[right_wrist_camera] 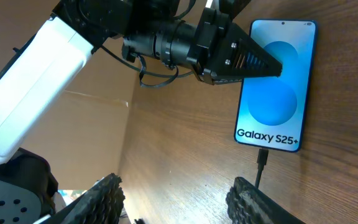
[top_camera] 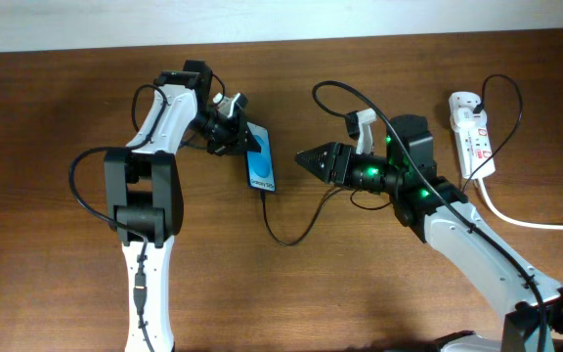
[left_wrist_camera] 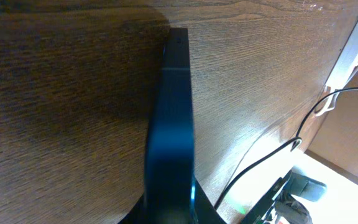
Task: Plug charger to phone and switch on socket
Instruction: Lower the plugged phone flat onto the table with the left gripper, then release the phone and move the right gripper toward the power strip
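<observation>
The phone (top_camera: 262, 166) is tilted, its left edge off the wooden table, blue screen facing right; the right wrist view shows it (right_wrist_camera: 277, 93) with "Galaxy S25+" text. The charger (top_camera: 283, 238), a thin black cable, has its plug tip (right_wrist_camera: 261, 159) in the phone's bottom end. It loops across the table towards the socket (top_camera: 473, 135), a white power strip at the far right. My left gripper (top_camera: 235, 137) is shut on the phone's upper left edge, and its fingers (right_wrist_camera: 253, 62) reach over the screen. The left wrist view shows the phone edge-on (left_wrist_camera: 171, 112) between the jaws. My right gripper (top_camera: 306, 156) is open and empty, just right of the phone.
The socket's thick white cord (top_camera: 528, 221) runs off the right edge. The black cable (top_camera: 323, 90) passes under the right arm. Wooden table (top_camera: 57, 108) all around.
</observation>
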Available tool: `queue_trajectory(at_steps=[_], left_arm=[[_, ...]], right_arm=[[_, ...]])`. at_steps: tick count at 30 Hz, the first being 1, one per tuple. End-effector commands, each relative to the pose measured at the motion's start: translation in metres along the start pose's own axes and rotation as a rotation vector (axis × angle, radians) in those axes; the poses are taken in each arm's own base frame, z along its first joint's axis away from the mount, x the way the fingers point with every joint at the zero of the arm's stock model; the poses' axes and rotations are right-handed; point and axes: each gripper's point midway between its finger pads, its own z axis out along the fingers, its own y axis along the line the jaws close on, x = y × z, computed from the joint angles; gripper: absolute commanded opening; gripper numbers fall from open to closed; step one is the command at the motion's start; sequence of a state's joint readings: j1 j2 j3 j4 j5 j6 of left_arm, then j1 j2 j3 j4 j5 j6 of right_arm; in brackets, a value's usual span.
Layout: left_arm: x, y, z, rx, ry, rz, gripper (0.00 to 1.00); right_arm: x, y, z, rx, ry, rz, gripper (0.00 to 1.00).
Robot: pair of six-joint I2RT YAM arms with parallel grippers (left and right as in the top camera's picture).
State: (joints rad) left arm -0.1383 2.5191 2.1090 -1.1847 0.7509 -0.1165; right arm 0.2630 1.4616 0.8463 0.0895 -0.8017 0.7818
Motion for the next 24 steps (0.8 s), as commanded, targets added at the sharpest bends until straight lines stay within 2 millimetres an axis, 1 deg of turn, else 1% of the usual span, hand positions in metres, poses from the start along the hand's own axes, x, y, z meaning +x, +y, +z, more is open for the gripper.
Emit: queue_trajectory(at_steps=[1, 3, 5, 12, 15, 19, 22, 24], left_arm=[[0.001, 0.006, 0.001, -0.042, 0.001, 0.003, 0.15], [0.001, 0.006, 0.001, -0.043, 0.002, 0.002, 0.25], [0.002, 0.013, 0.000, -0.079, 0.005, -0.004, 0.30], [0.006, 0.048, -0.006, -0.287, 0.009, -0.033, 0.33], [0.007, 0.069, -0.014, -0.421, -0.001, -0.057, 0.34], [0.006, 0.072, -0.015, -0.442, -0.002, -0.055, 0.38], [0.007, 0.075, -0.017, -0.464, 0.000, -0.056, 0.46], [0.007, 0.075, -0.017, -0.465, 0.000, -0.056, 0.48]], right_arm=[[-0.004, 0.003, -0.001, -0.004, -0.010, -0.020, 0.59], [-0.004, 0.003, -0.001, -0.004, -0.010, -0.020, 0.59], [-0.004, 0.003, -0.001, -0.004, -0.010, -0.020, 0.59], [-0.004, 0.003, -0.001, -0.004, -0.010, -0.020, 0.59], [-0.004, 0.003, -0.001, -0.004, -0.010, -0.021, 0.60], [-0.004, 0.003, -0.001, -0.004, -0.009, -0.024, 0.60], [-0.004, 0.003, -0.001, -0.002, -0.008, -0.022, 0.60], [-0.003, 0.001, -0.001, 0.002, -0.004, -0.019, 0.60]])
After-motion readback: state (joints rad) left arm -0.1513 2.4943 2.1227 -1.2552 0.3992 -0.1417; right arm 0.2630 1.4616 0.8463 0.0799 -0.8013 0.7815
